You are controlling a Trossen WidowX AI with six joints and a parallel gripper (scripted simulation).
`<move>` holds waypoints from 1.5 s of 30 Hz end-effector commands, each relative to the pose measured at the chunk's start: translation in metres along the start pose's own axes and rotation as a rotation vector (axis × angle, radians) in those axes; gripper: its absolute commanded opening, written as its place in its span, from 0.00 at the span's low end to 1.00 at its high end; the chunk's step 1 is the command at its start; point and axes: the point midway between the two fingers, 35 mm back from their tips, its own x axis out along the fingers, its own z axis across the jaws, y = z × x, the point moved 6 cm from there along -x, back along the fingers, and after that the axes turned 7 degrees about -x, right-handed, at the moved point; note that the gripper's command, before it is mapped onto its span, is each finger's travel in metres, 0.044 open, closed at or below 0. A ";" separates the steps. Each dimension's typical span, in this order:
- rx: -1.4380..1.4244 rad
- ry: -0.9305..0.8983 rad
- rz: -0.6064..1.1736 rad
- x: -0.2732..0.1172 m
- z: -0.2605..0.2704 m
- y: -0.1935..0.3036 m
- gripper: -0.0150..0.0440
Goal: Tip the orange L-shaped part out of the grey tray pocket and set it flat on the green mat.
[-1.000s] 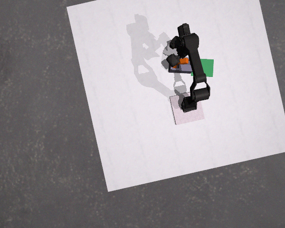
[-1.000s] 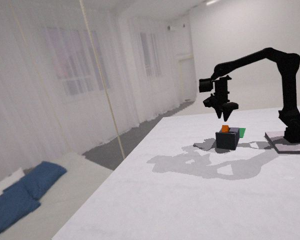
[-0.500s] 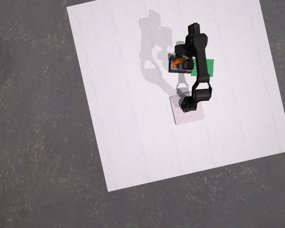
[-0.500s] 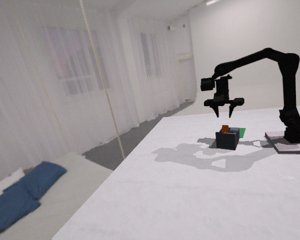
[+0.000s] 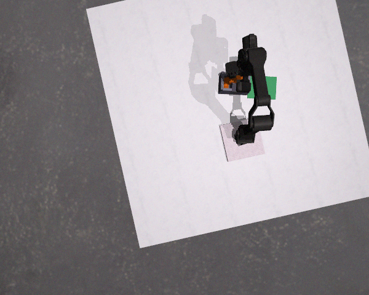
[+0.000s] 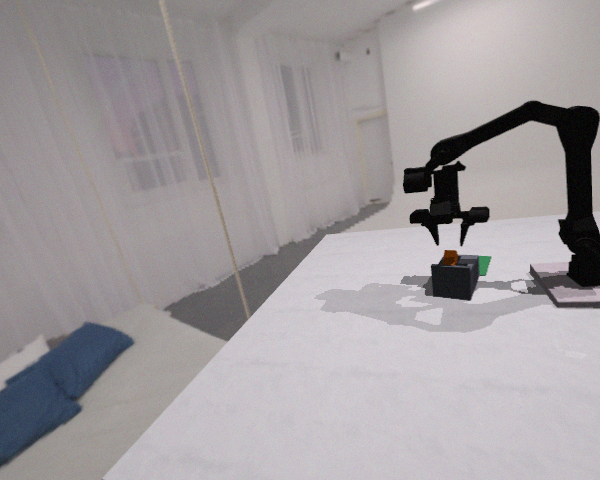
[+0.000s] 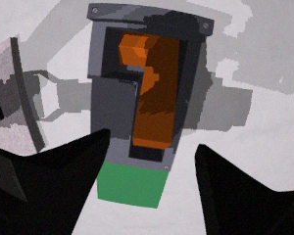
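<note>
From the top, one arm (image 5: 259, 79) (image 6: 577, 170) reaches from one pale base plate (image 5: 254, 152) (image 6: 553, 289) (image 7: 5, 69) over one grey tray (image 5: 232, 93) (image 6: 453, 281) (image 7: 113, 103). One green mat (image 5: 271, 87) (image 6: 484, 265) (image 7: 132, 186) lies beside the tray on the white surface (image 5: 178, 190) (image 6: 341, 387) (image 7: 279, 147). The single orange part (image 5: 226, 83) (image 6: 449, 256) (image 7: 159, 113) shows in patches beneath the hand (image 5: 237, 77) (image 6: 449, 244) (image 7: 154, 138), which hides the rest.

In the exterior view, the hand's two fingers point down, clearly parted, with nothing between them. The part lies just below their tips, apart from them, in the tray, with some of it standing above the rim. Two blue pillows (image 6: 91, 356) (image 6: 23, 421) lie off to the side.

In the wrist view, the two fingertips stand well apart, partly open and holding nothing. The part is in the pocket, its long bar stretching away from the hand to the L-shaped end. It is bright orange on the lit faces, brown-orange in shadow, and sits unevenly in the pocket. Three small screws (image 7: 94, 10) (image 7: 206, 25) (image 7: 167, 167) show in the tray's corners.
</note>
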 end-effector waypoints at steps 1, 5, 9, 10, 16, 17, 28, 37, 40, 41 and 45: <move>-0.005 -0.005 -0.002 0.006 0.000 0.000 0.73; -0.005 -0.005 -0.002 0.013 0.000 0.000 0.73; -0.005 -0.005 -0.002 0.019 -0.001 0.000 0.73; -0.005 -0.005 -0.002 0.021 -0.001 0.000 0.73; -0.005 -0.005 -0.002 0.031 -0.001 0.000 0.73; -0.005 -0.005 -0.002 0.032 -0.001 0.000 0.73; -0.005 -0.005 -0.002 0.049 0.001 0.000 0.73; -0.009 0.004 0.000 0.045 0.000 0.000 0.51; -0.009 0.004 0.000 0.045 0.000 0.000 0.47; -0.009 0.004 0.000 0.045 0.000 0.000 0.46; -0.009 0.004 0.000 0.045 0.000 0.000 0.42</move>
